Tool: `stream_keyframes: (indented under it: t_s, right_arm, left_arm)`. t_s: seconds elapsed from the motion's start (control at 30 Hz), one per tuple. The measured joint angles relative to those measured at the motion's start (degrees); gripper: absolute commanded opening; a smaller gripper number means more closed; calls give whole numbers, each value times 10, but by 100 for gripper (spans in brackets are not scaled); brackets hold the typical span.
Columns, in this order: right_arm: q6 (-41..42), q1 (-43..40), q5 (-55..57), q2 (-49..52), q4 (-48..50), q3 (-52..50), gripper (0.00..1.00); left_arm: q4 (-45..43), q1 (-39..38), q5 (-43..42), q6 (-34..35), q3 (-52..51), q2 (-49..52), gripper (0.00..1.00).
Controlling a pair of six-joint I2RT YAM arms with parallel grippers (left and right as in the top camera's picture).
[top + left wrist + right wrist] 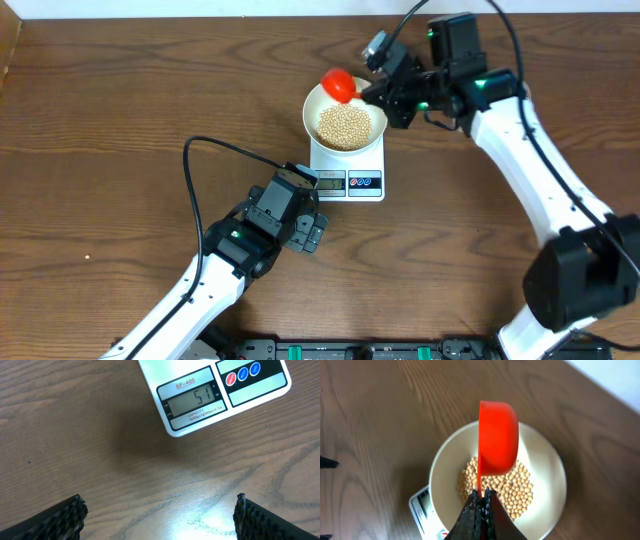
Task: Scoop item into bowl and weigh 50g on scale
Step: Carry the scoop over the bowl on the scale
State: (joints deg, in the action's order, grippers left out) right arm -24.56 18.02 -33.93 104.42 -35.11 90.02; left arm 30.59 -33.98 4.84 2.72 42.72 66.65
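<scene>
The white bowl point(312, 105) sits on the white scale point(335, 162) and holds a heap of tan beans point(343, 125). The scale's display point(192, 402) reads 51 in the left wrist view. My right gripper point(378, 88) is shut on the thin handle of a red scoop point(339, 84), held tilted on its side above the bowl's far rim. The right wrist view shows the scoop point(496, 437) over the beans point(512, 485) and the gripper point(481, 497) pinching its handle. My left gripper point(312, 232) is open and empty, low over the table just in front of the scale.
A black cable point(215, 150) loops over the table left of the scale. The table's far edge point(200, 20) runs along the top. The scale's red and blue buttons point(242, 374) show in the left wrist view.
</scene>
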Motion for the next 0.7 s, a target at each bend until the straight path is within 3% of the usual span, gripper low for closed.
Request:
stream_keyframes:
  t_s: [0.7]
  right_arm:
    - [1, 39, 136, 58, 29, 0, 1]
  left_arm:
    - [0, 0, 0, 0, 0, 0, 96]
